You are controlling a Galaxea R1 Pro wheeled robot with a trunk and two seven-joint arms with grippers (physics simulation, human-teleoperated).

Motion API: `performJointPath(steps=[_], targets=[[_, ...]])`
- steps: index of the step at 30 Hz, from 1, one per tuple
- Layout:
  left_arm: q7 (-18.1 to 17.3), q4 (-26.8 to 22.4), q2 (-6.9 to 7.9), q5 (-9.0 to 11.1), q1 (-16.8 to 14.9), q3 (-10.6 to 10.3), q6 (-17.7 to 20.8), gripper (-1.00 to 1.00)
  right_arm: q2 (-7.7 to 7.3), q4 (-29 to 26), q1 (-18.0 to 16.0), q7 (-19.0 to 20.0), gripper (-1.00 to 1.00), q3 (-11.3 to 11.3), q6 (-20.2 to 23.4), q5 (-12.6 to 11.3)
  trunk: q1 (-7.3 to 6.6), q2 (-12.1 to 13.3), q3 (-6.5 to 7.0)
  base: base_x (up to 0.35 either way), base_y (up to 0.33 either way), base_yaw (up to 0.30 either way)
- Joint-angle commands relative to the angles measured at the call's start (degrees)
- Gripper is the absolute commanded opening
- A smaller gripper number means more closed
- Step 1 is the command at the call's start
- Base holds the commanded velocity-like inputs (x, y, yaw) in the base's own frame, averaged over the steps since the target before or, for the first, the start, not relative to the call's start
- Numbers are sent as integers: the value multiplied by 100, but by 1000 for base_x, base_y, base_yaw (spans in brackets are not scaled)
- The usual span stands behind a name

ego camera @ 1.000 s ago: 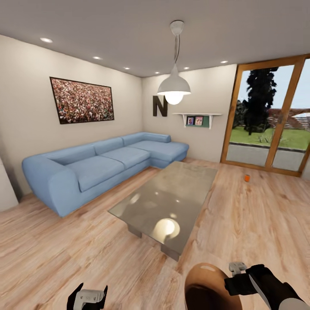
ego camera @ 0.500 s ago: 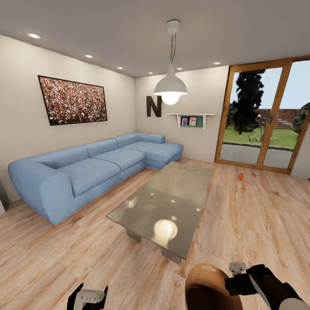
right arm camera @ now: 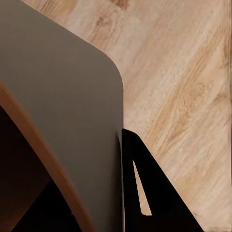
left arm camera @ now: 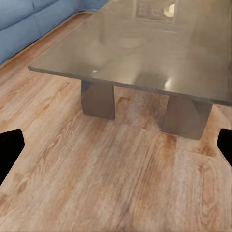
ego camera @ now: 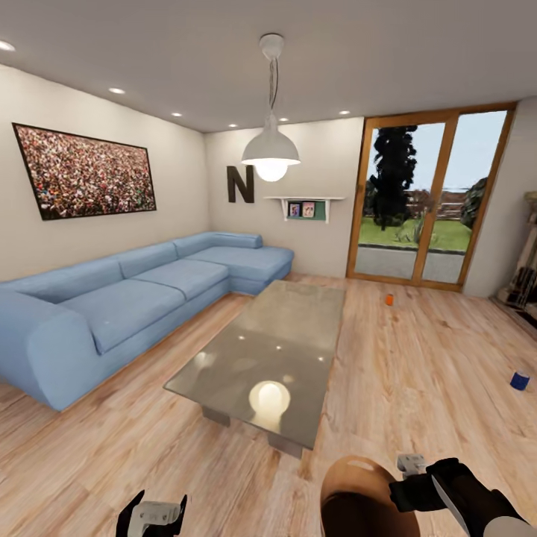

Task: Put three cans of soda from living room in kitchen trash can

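Note:
One bright orange can of soda stands on the wood floor near the glass doors, beyond the coffee table. A dark blue can stands on the floor at the far right. The third can is out of view. My left gripper hangs low at the bottom of the head view, open, its fingertips wide apart and empty above the floor. My right gripper is shut on the rim of a trash can with a brown, rounded top; one black finger lies against its grey wall.
A glass coffee table on grey legs stands just ahead. A blue corner sofa runs along the left wall. Wood-framed glass doors are at the back right, and a pendant lamp hangs over the table.
The camera has turned to the right, so the whole room has slid left in the picture and the dark blue can has come into view. Both arms and the trash can look unchanged.

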Motion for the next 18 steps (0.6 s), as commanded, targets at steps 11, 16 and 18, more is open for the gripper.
performJointPath(steps=[11,16,18], targets=[[1,0,-13,-12,1,-3,1,100,0,-3,-2,35,-100,-13,18,-52,0,0,0,-162,-211,-249],[-4,0,-9,-7,0,-3,-1,100,3,-7,-2,35,-100,-8,18,-52,0,0,0,-186,-156,-249],[-22,0,-6,-5,0,-3,-1,100,7,-6,-2,35,-100,-7,18,-52,0,0,0,-66,-19,-249]])
